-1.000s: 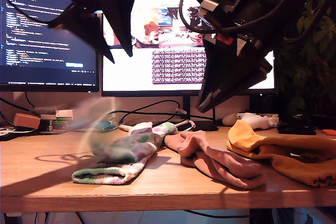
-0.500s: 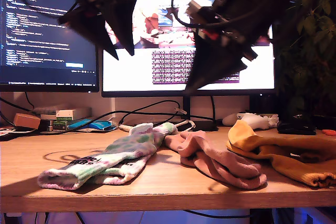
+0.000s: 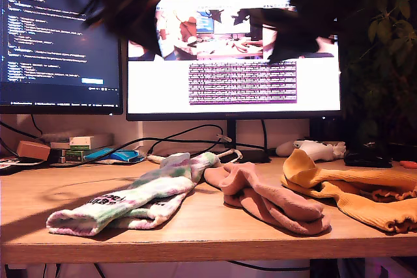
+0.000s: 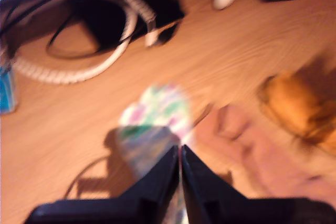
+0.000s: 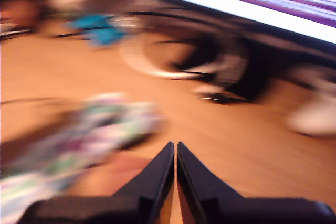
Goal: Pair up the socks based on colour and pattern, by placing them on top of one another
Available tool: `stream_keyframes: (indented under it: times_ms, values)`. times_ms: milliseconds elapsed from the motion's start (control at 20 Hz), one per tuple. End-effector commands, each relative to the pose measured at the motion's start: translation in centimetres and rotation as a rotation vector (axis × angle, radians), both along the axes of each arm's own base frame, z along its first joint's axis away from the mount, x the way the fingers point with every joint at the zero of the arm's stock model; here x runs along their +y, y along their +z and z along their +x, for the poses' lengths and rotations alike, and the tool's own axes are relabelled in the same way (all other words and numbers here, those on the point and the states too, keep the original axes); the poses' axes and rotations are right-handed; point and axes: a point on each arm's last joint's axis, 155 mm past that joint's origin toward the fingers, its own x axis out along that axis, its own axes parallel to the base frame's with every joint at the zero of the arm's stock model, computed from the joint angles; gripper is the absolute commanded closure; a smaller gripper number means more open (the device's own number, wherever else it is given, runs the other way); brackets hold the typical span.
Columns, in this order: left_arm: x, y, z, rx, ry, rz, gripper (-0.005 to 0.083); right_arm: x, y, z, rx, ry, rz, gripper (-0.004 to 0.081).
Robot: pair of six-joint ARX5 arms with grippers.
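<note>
Two tie-dye socks (image 3: 130, 203) with black lettering lie one on top of the other at the exterior view's left of centre. Beside them sits a crumpled pink-brown heap of socks (image 3: 267, 196), and mustard-yellow socks (image 3: 352, 190) lie at that view's right. Two blurred dark arms (image 3: 124, 4) (image 3: 293, 24) hang high above the desk, and I cannot tell which is which. My first gripper (image 4: 180, 153) is shut and empty above the tie-dye toe (image 4: 157, 114), with pink (image 4: 247, 145) and yellow (image 4: 299, 103) beside it. My second gripper (image 5: 175, 148) is shut and empty, the tie-dye socks (image 5: 79, 135) blurred to one side.
Two lit monitors (image 3: 234, 56) stand along the back of the wooden desk (image 3: 215, 239). Cables (image 3: 182, 138), a blue object (image 3: 120, 155) and small boxes (image 3: 81, 141) lie under them. A plant (image 3: 384, 63), a white item (image 3: 313, 148) and a black item (image 3: 368, 157) are at the exterior view's right.
The tie-dye sock that was flopping in mid-air has settled flat on its mate. Both arms have risen, the one at the exterior view's right lifting well away from the socks.
</note>
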Motion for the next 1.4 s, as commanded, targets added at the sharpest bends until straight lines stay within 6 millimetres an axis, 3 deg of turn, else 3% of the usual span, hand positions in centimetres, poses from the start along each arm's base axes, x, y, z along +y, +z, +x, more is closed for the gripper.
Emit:
stream_keyframes:
  times_ms: [0, 300, 550, 900, 1050, 1350]
  values:
    - [0.8, 0.2, -0.9, -0.063, -0.002, -0.033, 0.0773, -1.7, -0.4, -0.9, -0.002, -0.019, 0.016, 0.0781]
    - [5.7, -0.7, -3.8, -0.16, 0.044, -0.117, 0.0773, -6.9, -0.5, -5.5, -0.069, -0.075, 0.053, 0.0781]
    - [7.4, -1.7, -8.3, -0.195, 0.047, -0.14, 0.0777, -8.0, 0.5, -10.7, -0.102, -0.082, 0.085, 0.0781]
    - [8.4, 1.9, -13.7, -0.308, 0.028, -0.184, 0.0789, -9.2, 3.3, -16.5, -0.173, -0.069, 0.071, 0.0781]
    - [8.9, 2.3, -15.3, -0.304, 0.029, -0.188, 0.0789, -9.5, 2.3, -18.1, -0.132, -0.072, 0.068, 0.0781]
    - [9.4, 0.6, -17.0, -0.226, 0.036, -0.165, 0.0789, -9.8, -1.5, -19.6, 0.026, -0.075, 0.03, 0.0781]
